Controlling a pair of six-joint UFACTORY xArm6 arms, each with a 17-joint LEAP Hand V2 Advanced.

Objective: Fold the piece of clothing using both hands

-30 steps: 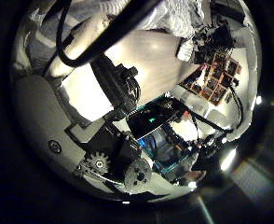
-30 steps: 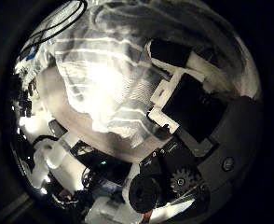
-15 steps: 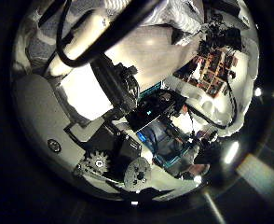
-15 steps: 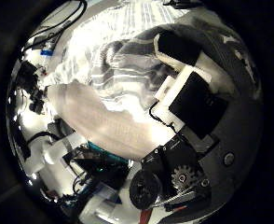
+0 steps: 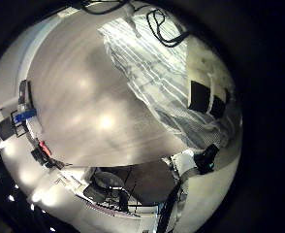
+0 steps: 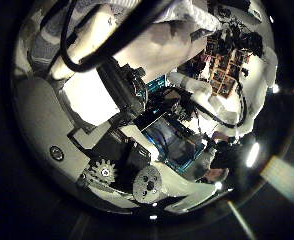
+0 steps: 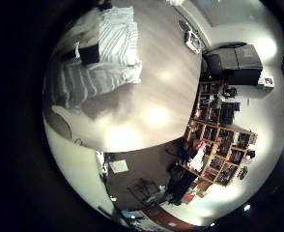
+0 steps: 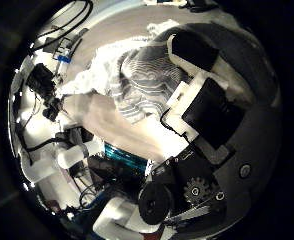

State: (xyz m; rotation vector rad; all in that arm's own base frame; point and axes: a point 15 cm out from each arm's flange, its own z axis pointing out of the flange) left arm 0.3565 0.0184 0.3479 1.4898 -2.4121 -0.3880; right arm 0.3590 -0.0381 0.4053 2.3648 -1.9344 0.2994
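Observation:
A striped garment (image 5: 162, 73) lies on the table (image 5: 84, 107) in the left little finger side palm view, and one edge rises up to my right hand (image 5: 206, 97), whose fingers curl on it. In the left thumb side palm view a strip of the cloth (image 6: 192, 10) shows beside my left hand's fingers (image 6: 107, 60). In the right thumb side palm view my right hand (image 8: 202, 85) is curled round a bunched fold of the garment (image 8: 147, 75).
Cables (image 5: 162, 19) lie beyond the garment at the table's edge. Small items (image 5: 21, 116) sit along the table's other edge. Shelves with several items (image 7: 219, 130) and a dark cabinet (image 7: 234, 63) stand beyond the table.
In the right thumb side palm view the cloth has gone from filling much of the view to a smaller fold at the fingers, and more of the table shows. The left thumb side palm view has shifted.

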